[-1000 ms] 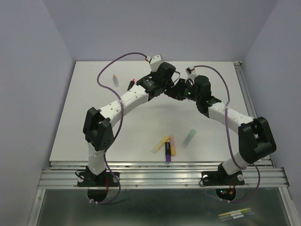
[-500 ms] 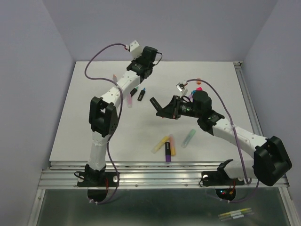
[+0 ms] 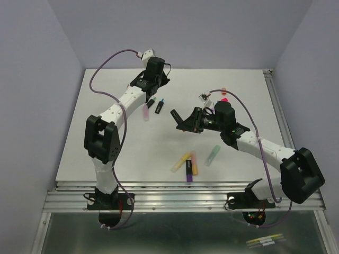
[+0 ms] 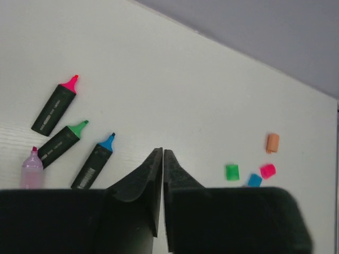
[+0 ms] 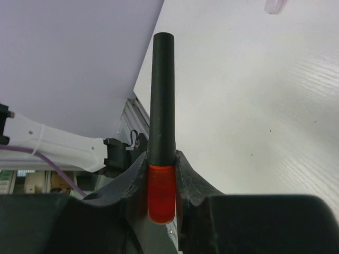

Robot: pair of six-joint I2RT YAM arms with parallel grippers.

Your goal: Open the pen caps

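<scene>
**Several caps off, one pen in hand, more waiting**

We judge the job to be roughly at its middle. In the left wrist view, three black pens (image 4: pixel 62 143) lie side by side on the counter (image 4: pixel 185 79) with bare pink, green and blue tips. A pale pink pen (image 4: pixel 32 168) lies just beside them, its tip also showing. Well apart from them, four loose caps (image 4: pixel 232 172) sit close together: orange, green, pink and blue. The left pincer (image 4: pixel 162 153) hangs above the counter between the two groups, its fingers pressed together with nothing in them.

The right pincer (image 5: pixel 161 159) is clamped on an orange cap (image 5: pixel 160 193). The black barrel (image 5: pixel 161 95) stands straight out beyond the fingertips, raised off the counter, and cap and barrel look joined. This one reads to us as not yet opened; we think the barrel needs a pull from the other arm.

From above, four more pens (image 3: pixel 180 162) lie in a loose cluster near the arm bases: yellow, orange, purple-ended and pale green. They appear capped, though at that size we cannot be sure. If so, they are what is left after the one in hand.
</scene>
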